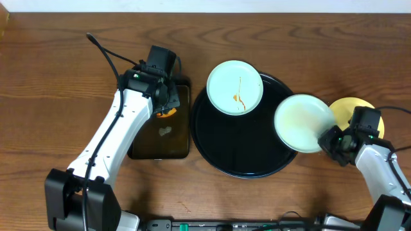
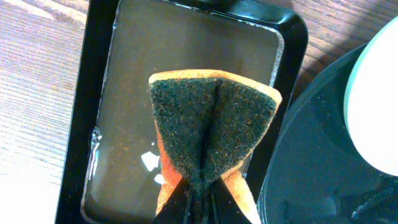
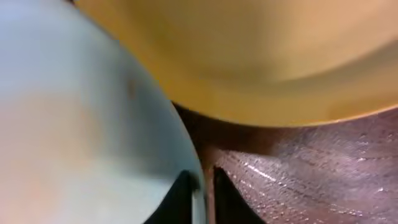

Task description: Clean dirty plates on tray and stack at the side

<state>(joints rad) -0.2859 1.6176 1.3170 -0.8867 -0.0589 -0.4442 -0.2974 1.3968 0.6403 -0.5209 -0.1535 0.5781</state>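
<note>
The large round black tray (image 1: 218, 144) lies mid-table. A mint-blue plate (image 1: 235, 86) with an orange-brown sauce streak rests on its far rim. My right gripper (image 1: 334, 142) is shut on the rim of a second mint-blue plate (image 1: 302, 122), holding it over the tray's right edge; in the right wrist view the fingers (image 3: 202, 193) pinch this plate (image 3: 81, 112). The pale yellow plate (image 1: 350, 108) lies on the table just right of it and fills the top of the right wrist view (image 3: 249, 56). My left gripper (image 2: 199, 202) is shut on a folded orange-and-green sponge (image 2: 211, 124) over the small rectangular tray.
The small rectangular black tray (image 1: 160, 138) holds shallow water and sits left of the round tray; it also shows in the left wrist view (image 2: 102, 74). The round tray's rim (image 2: 292, 155) lies close to its right. A black cable (image 1: 106, 54) runs at the far left.
</note>
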